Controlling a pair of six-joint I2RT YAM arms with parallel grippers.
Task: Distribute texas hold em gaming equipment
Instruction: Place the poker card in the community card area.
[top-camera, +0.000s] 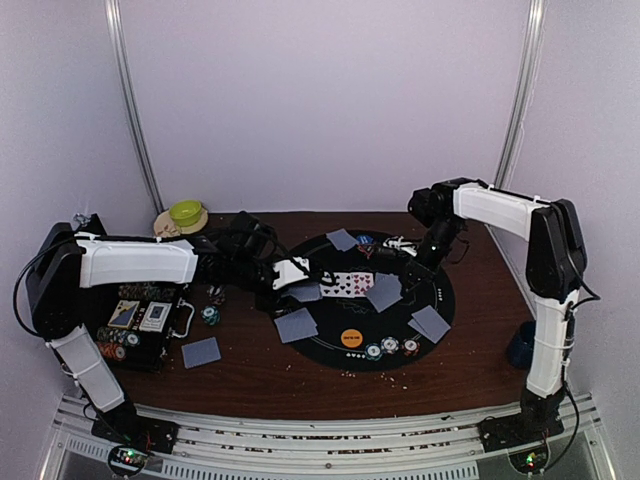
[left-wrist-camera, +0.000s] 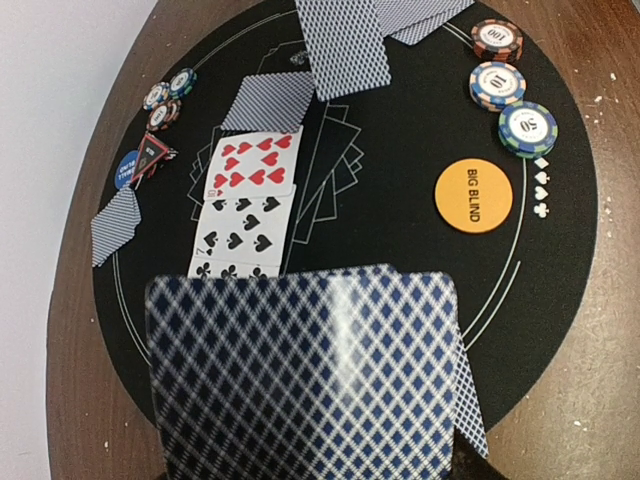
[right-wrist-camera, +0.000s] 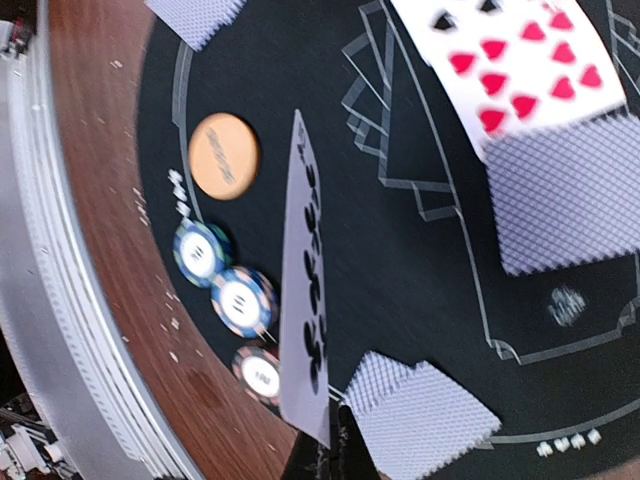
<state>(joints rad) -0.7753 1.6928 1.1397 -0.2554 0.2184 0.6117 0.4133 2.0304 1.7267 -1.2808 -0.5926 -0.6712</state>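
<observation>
As both jaws pinch cards (left-wrist-camera: 300, 385), mat (left-wrist-camera: 400, 270) below

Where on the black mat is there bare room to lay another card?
Bare felt lies between the face-up cards and the BIG BLIND button. Crowded: around the face-down cards, and by the poker chips at the rim.
</observation>
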